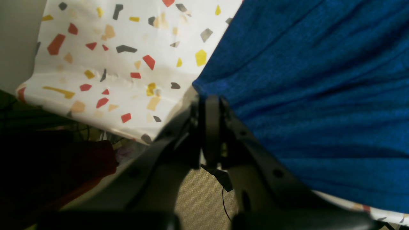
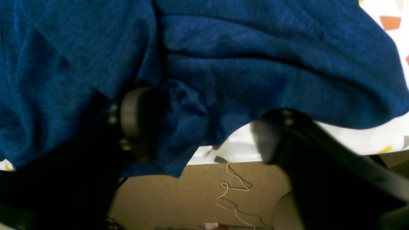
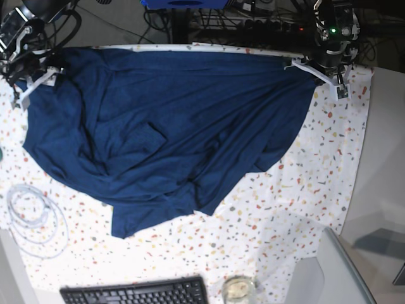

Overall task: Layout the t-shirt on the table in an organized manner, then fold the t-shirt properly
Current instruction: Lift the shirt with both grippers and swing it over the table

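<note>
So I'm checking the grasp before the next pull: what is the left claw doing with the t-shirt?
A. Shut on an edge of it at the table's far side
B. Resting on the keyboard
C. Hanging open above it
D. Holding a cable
A: the left claw is pinched on the edge of the t-shirt, over the table.
</note>
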Controlling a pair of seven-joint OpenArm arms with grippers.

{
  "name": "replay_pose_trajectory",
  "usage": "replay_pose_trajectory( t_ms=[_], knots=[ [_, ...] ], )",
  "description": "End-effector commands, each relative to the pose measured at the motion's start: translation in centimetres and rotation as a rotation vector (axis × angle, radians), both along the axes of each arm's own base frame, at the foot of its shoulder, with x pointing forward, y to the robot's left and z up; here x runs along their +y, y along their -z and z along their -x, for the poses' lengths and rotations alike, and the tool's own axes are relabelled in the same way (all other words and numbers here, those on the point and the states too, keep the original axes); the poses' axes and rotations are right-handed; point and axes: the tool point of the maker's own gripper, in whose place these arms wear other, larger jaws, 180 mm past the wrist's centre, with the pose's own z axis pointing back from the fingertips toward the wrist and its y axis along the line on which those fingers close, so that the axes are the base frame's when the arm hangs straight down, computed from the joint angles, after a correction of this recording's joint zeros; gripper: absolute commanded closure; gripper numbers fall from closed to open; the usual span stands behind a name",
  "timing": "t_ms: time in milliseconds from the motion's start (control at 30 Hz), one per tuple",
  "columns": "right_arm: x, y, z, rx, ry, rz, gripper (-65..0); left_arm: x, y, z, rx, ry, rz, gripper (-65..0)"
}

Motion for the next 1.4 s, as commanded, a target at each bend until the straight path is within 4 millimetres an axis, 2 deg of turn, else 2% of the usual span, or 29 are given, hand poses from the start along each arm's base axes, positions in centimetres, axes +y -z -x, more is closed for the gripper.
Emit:
replay_pose_trajectory(
  t_ms=[0, 100, 133, 167, 200, 233, 333, 433, 600, 833, 933, 1100, 1233, 1367],
  knots=[
    [-0.3, -0.3, -0.4, -0.012, -0.002, 0.007, -28.5, 0.3, -0.7, -0.4, -0.025, 0.003, -0.018, 0.0],
    [-0.7, -0.6, -0.7, -0.021, -0.003, 0.016, -4.1, 0.2, -0.8, -0.7, -0.034, 0.006, -0.017, 0.0],
    [-0.8, -0.7, -0.9, -0.024, -0.005, 0.02, 0.0, 0.2, -1.0, -0.9, -0.039, 0.008, -0.019, 0.0],
    [-0.9, -0.8, -1.0, -0.028, -0.005, 0.024, 0.0, 0.1, -1.2, -1.0, -0.045, 0.009, -0.02, 0.0],
    [-1.2, -1.2, -1.2, -0.035, -0.008, 0.036, -2.7, 0.2, -1.5, -1.3, -0.057, 0.012, -0.024, 0.0],
    [-2.1, -2.0, -1.7, -0.05, -0.015, 0.068, -3.0, 0.3, -2.1, -2.0, -0.078, 0.02, -0.032, 0.0],
    [-3.4, -3.8, -2.2, -0.05, -0.029, 0.126, -0.3, -0.3, -3.1, -3.5, -0.109, 0.064, -0.039, 0.0],
    [-5.0, -6.5, -4.7, -0.056, -0.077, 0.197, -0.6, -2.1, -3.9, -6.4, -0.138, 0.15, -0.033, 0.0],
    [-6.5, -10.3, -10.2, -0.115, -0.159, 0.278, -0.6, -4.7, -6.6, -12.5, -0.182, 0.215, -0.001, 0.0],
    [-6.1, -16.2, -19.1, -0.264, -0.298, 0.368, -0.6, -8.3, -14.8, -23.1, -0.356, 0.318, -0.005, 0.0],
    [-5.5, -17.9, -23.0, -0.316, -0.34, 0.359, -0.6, -9.5, -16.9, -27.0, -0.392, 0.352, -0.012, 0.0],
    [-5.5, -20.1, -28.3, -0.419, -0.371, 0.324, -0.6, -9.9, -20.8, -32.6, -0.451, 0.356, -0.024, 0.0],
    [-5.7, -22.0, -31.1, -0.492, -0.381, 0.315, -0.6, -9.9, -24.3, -36.1, -0.555, 0.361, -0.049, 0.0],
    [-6.5, -25.5, -33.9, -0.589, -0.379, 0.329, -0.6, -10.3, -26.7, -39.3, -0.614, 0.358, -0.046, 0.0]
  ],
)
